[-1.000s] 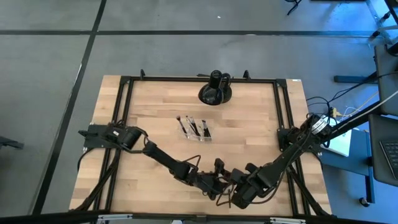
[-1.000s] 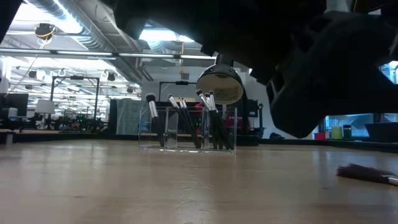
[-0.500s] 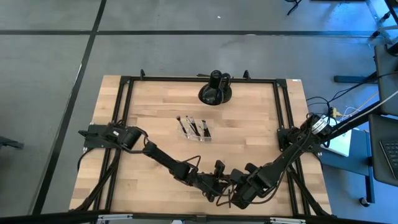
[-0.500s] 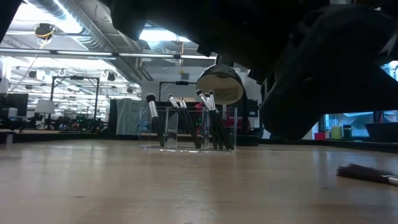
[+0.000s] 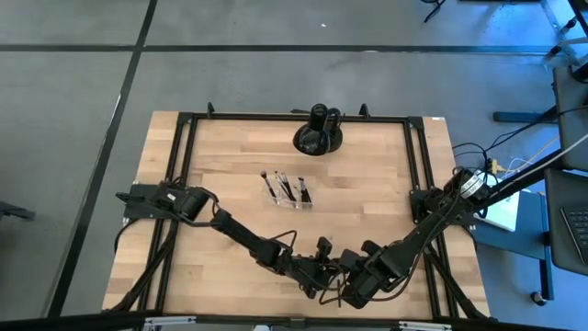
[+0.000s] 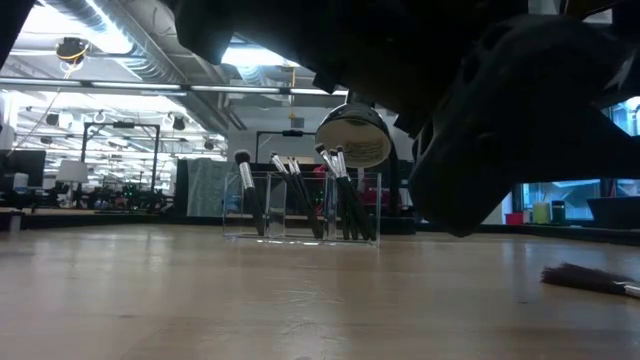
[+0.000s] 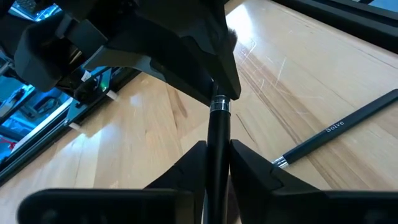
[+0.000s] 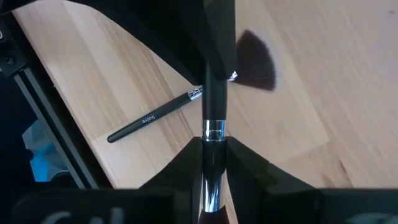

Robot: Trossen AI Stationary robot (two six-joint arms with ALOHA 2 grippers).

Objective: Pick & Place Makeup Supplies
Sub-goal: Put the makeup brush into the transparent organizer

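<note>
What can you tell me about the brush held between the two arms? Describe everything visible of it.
The held brush is thin, with a black handle and a silver ferrule. Both pincers clamp it at once: the left pincer on the handle, the right pincer near the ferrule. It hangs clear above the table, over a loose brush lying flat. Its tip is partly hidden.

Overhead looking straight down, table-level facing the room, both wrists close on one shared brush (image 7: 217, 143)
</note>
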